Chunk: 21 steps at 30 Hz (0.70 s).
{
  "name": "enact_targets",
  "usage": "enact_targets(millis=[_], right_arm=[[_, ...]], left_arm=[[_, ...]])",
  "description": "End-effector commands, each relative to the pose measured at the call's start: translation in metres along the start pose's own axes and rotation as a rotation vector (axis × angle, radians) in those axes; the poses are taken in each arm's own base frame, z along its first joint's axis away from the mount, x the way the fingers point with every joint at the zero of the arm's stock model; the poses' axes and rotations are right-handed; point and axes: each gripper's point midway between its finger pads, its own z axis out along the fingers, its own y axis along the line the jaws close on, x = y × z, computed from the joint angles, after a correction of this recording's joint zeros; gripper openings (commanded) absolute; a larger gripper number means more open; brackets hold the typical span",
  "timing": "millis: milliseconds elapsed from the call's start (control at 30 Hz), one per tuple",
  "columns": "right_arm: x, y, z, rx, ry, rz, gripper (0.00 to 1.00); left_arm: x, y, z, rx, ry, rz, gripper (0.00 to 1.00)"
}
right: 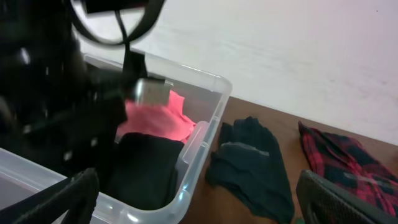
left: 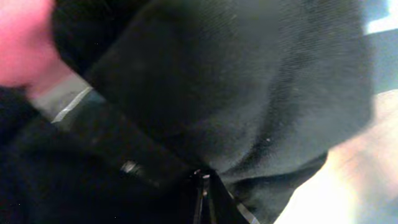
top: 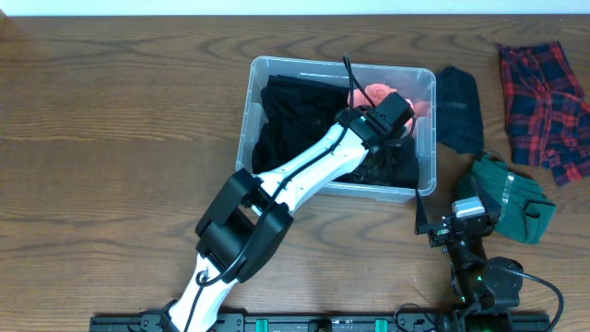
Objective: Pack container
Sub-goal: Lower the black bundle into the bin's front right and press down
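Likely step: tuck black clothes (top: 286, 124) flat in container (top: 250, 111) | left pincer (top: 385, 131): deep in cloth, grip can't be told | right pincer (right: 196, 198): wide apart, empty | tip: press slowly, stay low.

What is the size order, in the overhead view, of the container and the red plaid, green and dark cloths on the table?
1. container
2. red plaid cloth, cut by the frame edge
3. green cloth
4. dark cloth, close to the green one
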Motion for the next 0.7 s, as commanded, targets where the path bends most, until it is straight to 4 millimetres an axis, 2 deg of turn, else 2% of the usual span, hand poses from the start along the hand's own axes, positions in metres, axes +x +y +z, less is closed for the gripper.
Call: enact_targets(millis=[0,67,133,233,467,667], right_arm=[[0.000,0.001,0.000,-0.002,0.000,0.011,0.99],[0.000,0.001,0.000,-0.002,0.000,0.010,0.99],[0.000,0.001,0.000,-0.002,0.000,0.011,0.99],[0.000,0.001,0.000,-0.002,0.000,0.011,0.99],[0.000,0.001,0.000,-0.002,0.000,0.011,0.99],[0.000,0.001,0.000,-0.002,0.000,0.011,0.99]], left_arm=[[-0.036,-0.019,-0.066,0.030,-0.176,0.034,0.06],[-0.042,-0.020,-0.085,0.010,-0.230,0.041,0.06],[-0.045,-0.012,-0.098,-0.051,-0.268,0.036,0.06],[-0.045,0.005,-0.101,-0.144,-0.278,0.021,0.06],[-0.033,0.042,-0.080,-0.317,-0.223,-0.003,0.06],[-0.016,0.062,-0.036,-0.363,-0.116,-0.013,0.06]])
